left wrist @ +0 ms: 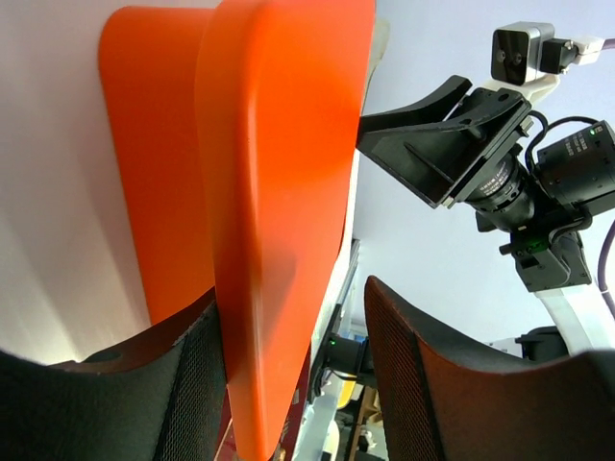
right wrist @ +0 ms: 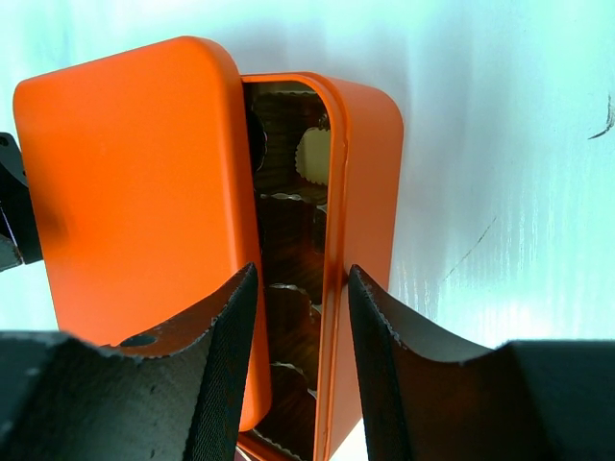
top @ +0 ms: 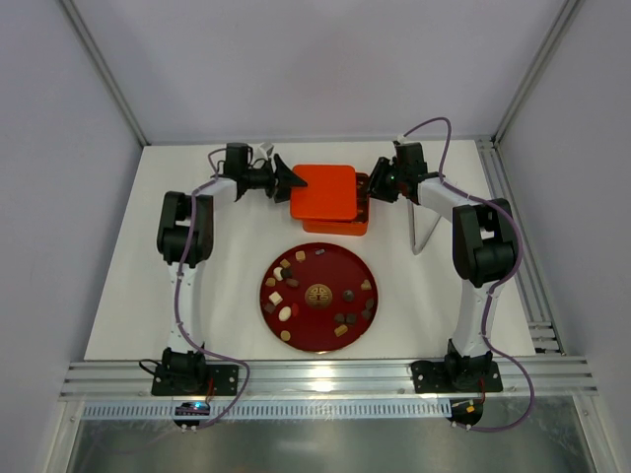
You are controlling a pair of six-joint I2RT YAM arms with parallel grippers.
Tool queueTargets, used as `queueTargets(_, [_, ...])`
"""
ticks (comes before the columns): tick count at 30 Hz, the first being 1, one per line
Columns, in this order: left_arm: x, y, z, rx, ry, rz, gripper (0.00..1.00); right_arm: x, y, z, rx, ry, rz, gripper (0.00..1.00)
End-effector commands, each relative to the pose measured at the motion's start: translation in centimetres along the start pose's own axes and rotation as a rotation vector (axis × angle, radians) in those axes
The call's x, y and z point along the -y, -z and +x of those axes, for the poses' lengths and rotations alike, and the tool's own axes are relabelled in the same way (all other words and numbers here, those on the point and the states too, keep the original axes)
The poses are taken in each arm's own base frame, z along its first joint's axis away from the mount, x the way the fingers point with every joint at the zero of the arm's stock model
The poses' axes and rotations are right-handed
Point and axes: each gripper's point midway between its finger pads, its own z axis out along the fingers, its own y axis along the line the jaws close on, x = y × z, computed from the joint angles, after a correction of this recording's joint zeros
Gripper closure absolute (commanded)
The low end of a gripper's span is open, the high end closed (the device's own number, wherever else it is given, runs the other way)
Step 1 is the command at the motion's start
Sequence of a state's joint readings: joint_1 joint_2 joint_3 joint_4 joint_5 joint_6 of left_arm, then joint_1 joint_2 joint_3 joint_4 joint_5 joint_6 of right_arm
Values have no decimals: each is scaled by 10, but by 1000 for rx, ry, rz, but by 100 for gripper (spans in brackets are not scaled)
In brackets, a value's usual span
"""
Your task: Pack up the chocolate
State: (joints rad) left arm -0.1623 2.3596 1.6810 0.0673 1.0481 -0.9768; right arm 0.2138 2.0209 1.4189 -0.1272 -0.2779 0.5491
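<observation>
Top view: the chocolate [top: 286,312] lies as many small pieces, dark brown, tan and cream-white, in ovals, squares and rounds, scattered on a dark red plate [top: 320,266] around its gold emblem [top: 317,293]; the pieces point every way, with no shared long axis; the plate sits on the white counter [top: 237,276], on the arm-base side of the orange box [top: 361,219] and near it but not touching; both claws are at the box, well apart from the chocolate, the left claw [top: 284,184] at the left edge of the orange lid [top: 323,190], the right claw [top: 378,185] at the box's right side; neither arm is clearly nearer the plate; the lid sits shifted left off the box, so packing likely waits on it clearing the opening. Left wrist view: the lid [left wrist: 279,192] runs edge-on between the fingers of the left claw [left wrist: 288,317]; one finger presses its face, the other stands just beside it; this reads as grasping the lid. Right wrist view: the right claw [right wrist: 303,279] straddles the lid's edge and the box's [right wrist: 370,192] near wall; I cannot tell whether it is clenched; in the gap under the lid [right wrist: 135,182], dark compartments show, and a pale scalloped shape too unclear to name.
</observation>
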Motion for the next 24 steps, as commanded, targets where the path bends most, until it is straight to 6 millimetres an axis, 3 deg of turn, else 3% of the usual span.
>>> queueTargets(1, [17,-2,-4,-4,-56,9,45,-7,-2,-8,35,4,-34,55])
queueTargets(10, [12,-14,-3,-13,-58,-39,46,-8,1,-13,55,-2,-36,51])
queueTargets(17, [-12,-19,2,-35,-43,-140,46,-10,3,-13,62,-7,-50,48])
queueTargets(24, [-15,-17,3,-38,-71,-187,46,-15,5,-11,66,-18,-77,48])
